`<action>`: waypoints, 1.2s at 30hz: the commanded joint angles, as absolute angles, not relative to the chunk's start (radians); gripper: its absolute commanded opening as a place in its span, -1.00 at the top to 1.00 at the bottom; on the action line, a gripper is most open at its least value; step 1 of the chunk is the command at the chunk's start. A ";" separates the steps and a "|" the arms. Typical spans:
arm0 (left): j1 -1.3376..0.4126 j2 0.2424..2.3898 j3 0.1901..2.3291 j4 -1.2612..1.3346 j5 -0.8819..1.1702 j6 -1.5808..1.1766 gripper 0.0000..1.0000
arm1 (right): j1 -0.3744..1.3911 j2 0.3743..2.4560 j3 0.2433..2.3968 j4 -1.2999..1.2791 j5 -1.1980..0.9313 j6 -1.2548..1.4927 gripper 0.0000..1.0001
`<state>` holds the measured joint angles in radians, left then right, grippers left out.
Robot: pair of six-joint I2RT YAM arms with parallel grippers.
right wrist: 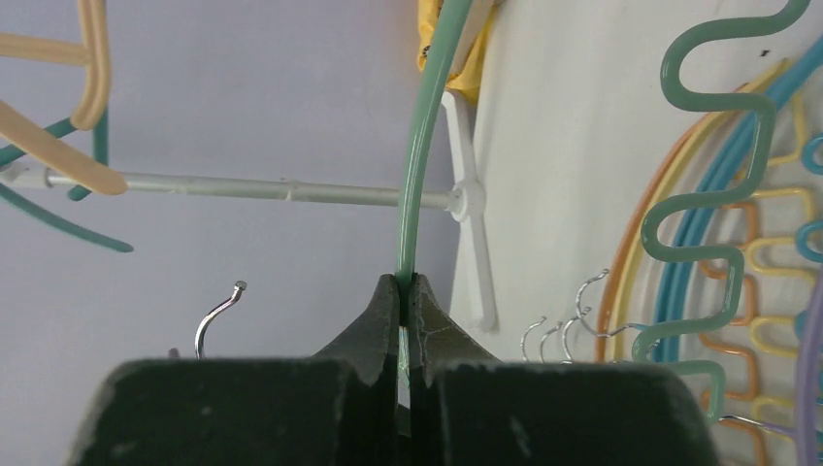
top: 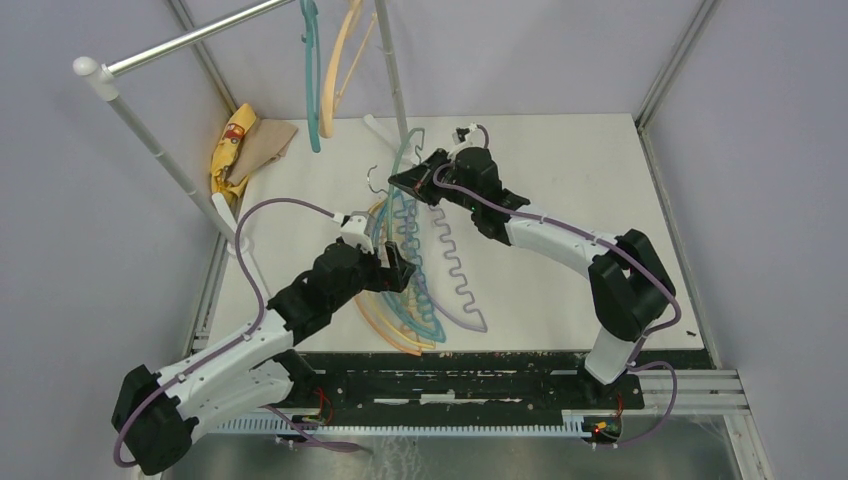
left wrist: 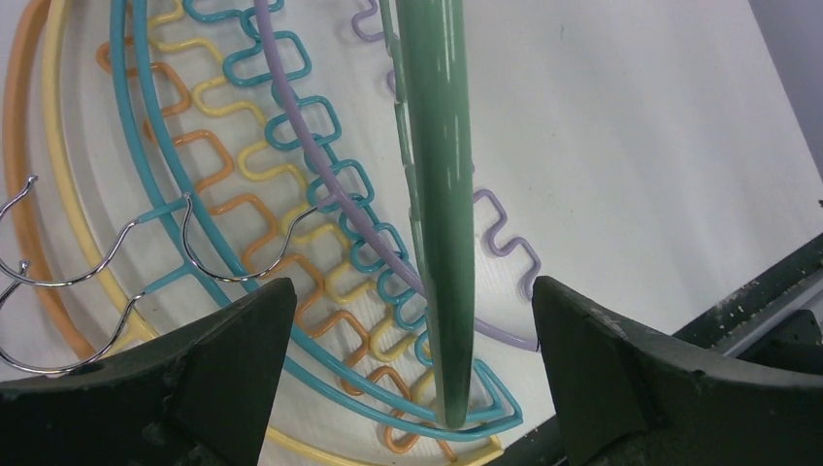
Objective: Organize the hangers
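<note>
Orange, yellow, teal and purple hangers (top: 418,310) lie fanned on the desk (top: 560,180). A green hanger (left wrist: 442,194) tilts above them. A teal hanger (top: 312,90) and a peach hanger (top: 340,60) hang from the rail (top: 190,40).

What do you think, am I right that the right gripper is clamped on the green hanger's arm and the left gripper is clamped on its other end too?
Only partly. The right gripper is clamped on the arm of the green hanger, but the left gripper is open. The left wrist view shows its jaws standing wide on either side of the hanger's end, with a gap on each side.
</note>
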<state>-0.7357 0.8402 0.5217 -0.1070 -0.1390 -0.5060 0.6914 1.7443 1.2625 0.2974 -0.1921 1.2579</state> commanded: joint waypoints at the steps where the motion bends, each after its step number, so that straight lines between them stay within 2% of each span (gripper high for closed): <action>1: -0.761 0.887 0.501 0.030 -0.223 -0.553 -0.96 | 0.705 1.678 1.245 0.461 -0.189 1.373 0.99; 7: -0.789 0.964 0.465 0.076 -0.275 -0.570 -0.88 | 0.718 1.664 1.227 0.469 -0.254 1.447 0.99; 8: -0.794 0.968 0.462 0.082 -0.281 -0.571 -0.76 | 0.720 1.661 1.220 0.461 -0.260 1.450 0.99; 9: -0.798 0.970 0.461 0.087 -0.282 -0.568 -0.54 | 0.720 1.658 1.214 0.451 -0.266 1.452 0.99; 11: -0.801 0.975 0.464 0.087 -0.286 -0.563 0.06 | 0.721 1.653 1.195 0.443 -0.273 1.462 0.99; 12: -0.802 0.980 0.465 0.083 -0.291 -0.563 0.24 | 0.720 1.651 1.183 0.454 -0.274 1.469 0.99; 15: -0.804 0.996 0.468 0.065 -0.300 -0.566 0.50 | 0.720 1.653 1.175 0.452 -0.294 1.473 0.99; 18: -0.806 1.002 0.467 0.036 -0.329 -0.602 0.90 | 0.719 1.650 1.170 0.429 -0.310 1.455 0.99; 20: -0.808 1.002 0.484 -0.026 -0.378 -0.631 0.94 | 0.713 1.632 1.173 0.351 -0.315 1.411 0.92; 22: -0.814 0.996 0.504 -0.098 -0.438 -0.658 0.94 | 0.705 1.599 1.174 0.238 -0.301 1.343 0.21; 23: -0.819 0.987 0.513 -0.132 -0.467 -0.673 0.94 | 0.698 1.578 1.171 0.181 -0.290 1.303 -0.06; 25: -0.823 0.957 0.526 -0.201 -0.538 -0.713 0.94 | 0.685 1.531 1.157 0.089 -0.260 1.231 -0.34; 29: -0.828 0.880 0.558 -0.341 -0.692 -0.783 0.94 | 0.660 1.428 1.142 -0.101 -0.165 1.074 -0.54; 36: -0.828 0.835 0.697 -0.675 -0.929 -0.904 0.94 | 0.634 1.282 1.060 -0.248 -0.042 0.946 -0.56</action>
